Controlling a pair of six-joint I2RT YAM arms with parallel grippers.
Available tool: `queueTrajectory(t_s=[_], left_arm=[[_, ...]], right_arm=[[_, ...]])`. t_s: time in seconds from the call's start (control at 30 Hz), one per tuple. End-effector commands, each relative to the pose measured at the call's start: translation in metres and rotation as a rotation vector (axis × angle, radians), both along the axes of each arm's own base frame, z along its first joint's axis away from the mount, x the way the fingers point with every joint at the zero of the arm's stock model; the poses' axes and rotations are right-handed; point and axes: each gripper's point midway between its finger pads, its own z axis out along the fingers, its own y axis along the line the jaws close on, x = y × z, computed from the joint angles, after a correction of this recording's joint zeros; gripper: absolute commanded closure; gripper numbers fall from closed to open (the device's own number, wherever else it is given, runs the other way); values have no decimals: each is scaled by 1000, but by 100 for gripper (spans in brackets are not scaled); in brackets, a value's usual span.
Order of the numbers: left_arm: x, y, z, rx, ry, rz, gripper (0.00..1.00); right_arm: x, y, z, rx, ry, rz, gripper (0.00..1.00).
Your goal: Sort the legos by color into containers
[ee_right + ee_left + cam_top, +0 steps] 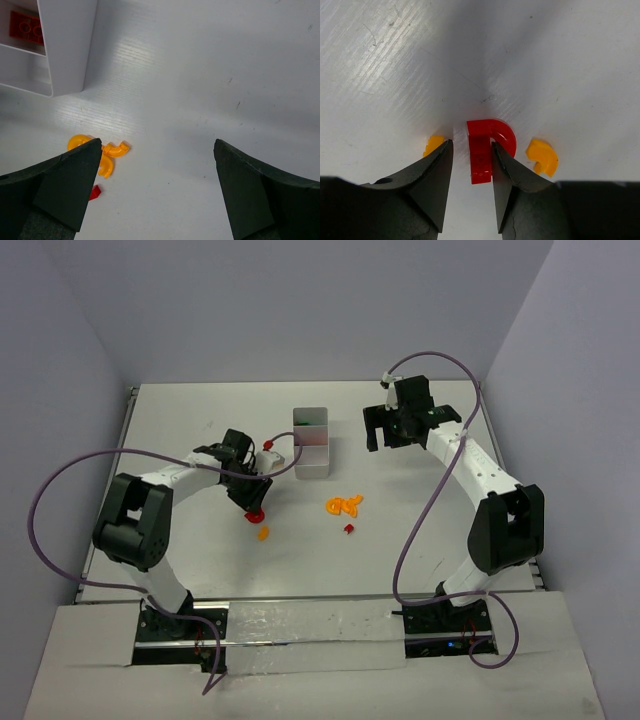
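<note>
Overhead looks down, far; wrists close — all share table (200, 420).

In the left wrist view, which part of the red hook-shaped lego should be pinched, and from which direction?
Its straight leg, from straight above. The red hook-shaped lego lies flat on the table, and the leg's two long parallel sides give flat faces to the left gripper, whose open fingers straddle it. The rounded hook end would probably slip.
</note>
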Motion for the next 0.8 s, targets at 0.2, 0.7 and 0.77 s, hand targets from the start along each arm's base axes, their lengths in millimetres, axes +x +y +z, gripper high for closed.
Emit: queueTrajectory(t_s=[0.2, 0.7, 0.77], left_arm=[[14, -3, 1, -7, -44, -12, 67], [37, -41, 101, -170, -201, -57, 100], [48, -56, 131, -210, -286, -68, 100]], right_arm=[[5, 0, 7, 11, -14, -5, 0], [4, 2, 10, 21, -18, -1, 0], [4, 2, 11, 24, -21, 0, 0]])
